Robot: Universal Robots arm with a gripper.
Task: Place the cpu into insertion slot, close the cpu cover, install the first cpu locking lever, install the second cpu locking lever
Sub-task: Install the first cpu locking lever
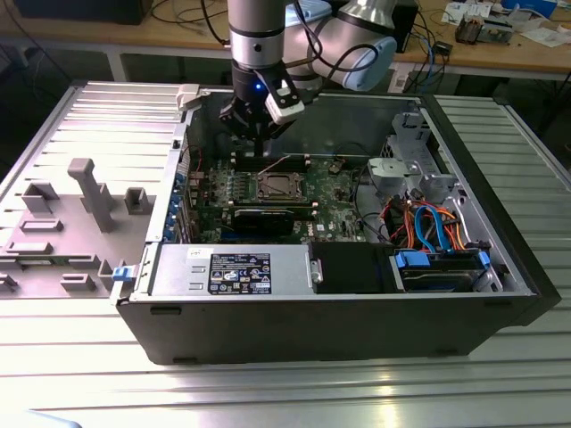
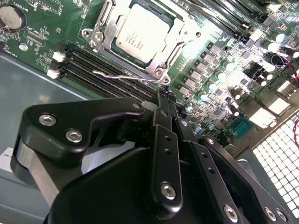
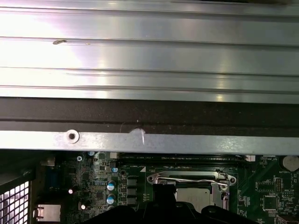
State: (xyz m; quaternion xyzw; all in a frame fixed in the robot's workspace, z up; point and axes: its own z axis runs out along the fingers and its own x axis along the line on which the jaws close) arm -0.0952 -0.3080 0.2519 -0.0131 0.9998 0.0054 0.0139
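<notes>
The cpu (image 2: 141, 33) lies flat in the insertion slot (image 1: 276, 185) on the green motherboard, silver top facing up. The cpu cover (image 2: 183, 29) is down over it, framing the chip. One thin wire locking lever (image 2: 114, 73) sticks out sideways over the black memory slots, its end raised off the board. In the first wrist view a lever bar (image 3: 187, 178) runs along the slot's edge. My gripper (image 2: 163, 100) hangs just above the board beside the slot, near the lever's pivot corner, shut with nothing in it. In the exterior view my gripper (image 1: 260, 145) is behind the slot.
The open computer case (image 1: 321, 316) rests on a ribbed metal table. A power supply (image 1: 234, 270) fills its front. A drive cage and coloured cables (image 1: 428, 227) are on the exterior view's right. Grey fixtures (image 1: 89, 192) stand on the exterior view's left.
</notes>
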